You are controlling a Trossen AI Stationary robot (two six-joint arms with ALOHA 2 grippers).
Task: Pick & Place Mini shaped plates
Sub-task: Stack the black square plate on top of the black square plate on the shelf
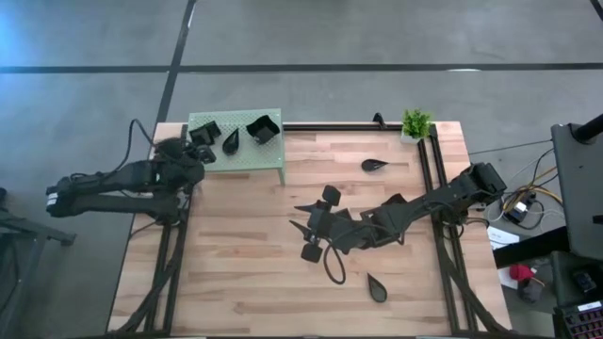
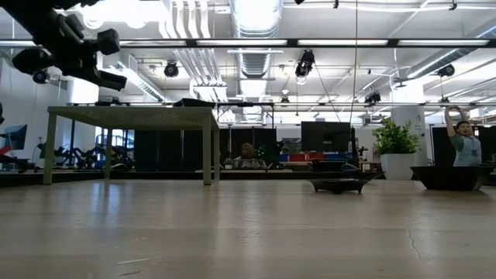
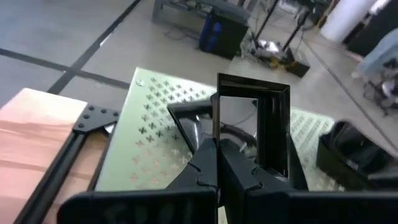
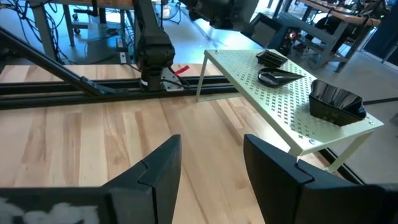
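The green perforated stand [image 1: 236, 155] is at the table's far left corner. It carries a square black plate [image 1: 263, 129], a leaf-shaped plate [image 1: 231, 140] and another black plate [image 1: 205, 130]. My left gripper [image 1: 200, 153] is over the stand's left end, shut on a square black plate [image 3: 252, 121]. My right gripper [image 1: 303, 218] is open and empty [image 4: 211, 168] over the middle of the table, facing the stand [image 4: 292, 93]. Two black plates lie on the wood near it, both leaf plates [image 1: 377, 287]. My left gripper pinches the square plate by one side of its raised rim [image 3: 219, 140] between its two shut fingers. The plate stands on edge in the hold, its hollow turned sideways, over the green stand's top [image 3: 155, 124]. I cannot tell whether it touches the stand.
A leaf plate [image 1: 375, 165] lies at the far right of the wood, near the small potted plant [image 1: 415, 122] at the far right corner. Black rails [image 1: 429, 188] run along the table's sides. A person [image 2: 465, 143] stands in the room beyond.
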